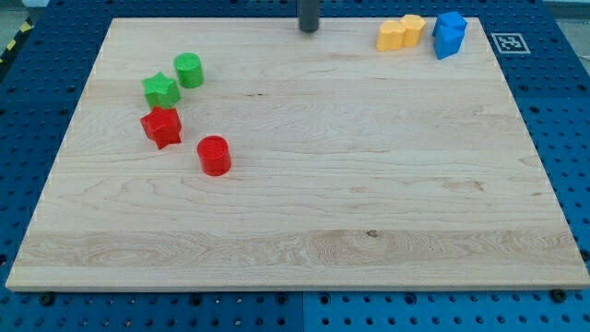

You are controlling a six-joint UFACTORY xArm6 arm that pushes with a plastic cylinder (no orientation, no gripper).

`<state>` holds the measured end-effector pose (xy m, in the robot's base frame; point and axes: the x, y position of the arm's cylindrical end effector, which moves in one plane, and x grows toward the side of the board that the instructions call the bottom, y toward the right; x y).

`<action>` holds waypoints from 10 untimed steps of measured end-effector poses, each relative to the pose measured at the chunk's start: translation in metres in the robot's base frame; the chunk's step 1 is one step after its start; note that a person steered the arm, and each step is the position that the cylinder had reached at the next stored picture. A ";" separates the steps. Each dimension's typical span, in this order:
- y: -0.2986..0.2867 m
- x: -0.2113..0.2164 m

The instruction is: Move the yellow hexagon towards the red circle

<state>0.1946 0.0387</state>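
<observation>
The red circle (214, 155), a short red cylinder, stands left of the board's middle. Two yellow blocks touch each other at the view's top right: the right one (413, 27) looks like the yellow hexagon, and the left one (392, 36) has a shape I cannot make out. My dark rod comes down at the view's top centre, and my tip (308, 29) rests near the board's top edge. It is well left of the yellow blocks and touches no block. The red circle is far down and to the left of the tip.
Two blue blocks (450, 33) sit just right of the yellow ones. A green cylinder (189, 70), a green star (160, 89) and a red star (161, 126) cluster up and left of the red circle. The wooden board (369, 184) lies on a blue perforated table.
</observation>
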 end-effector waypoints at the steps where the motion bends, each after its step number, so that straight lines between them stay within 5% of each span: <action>1: 0.026 -0.003; 5: 0.132 -0.003; 10: 0.153 0.067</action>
<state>0.2618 0.1916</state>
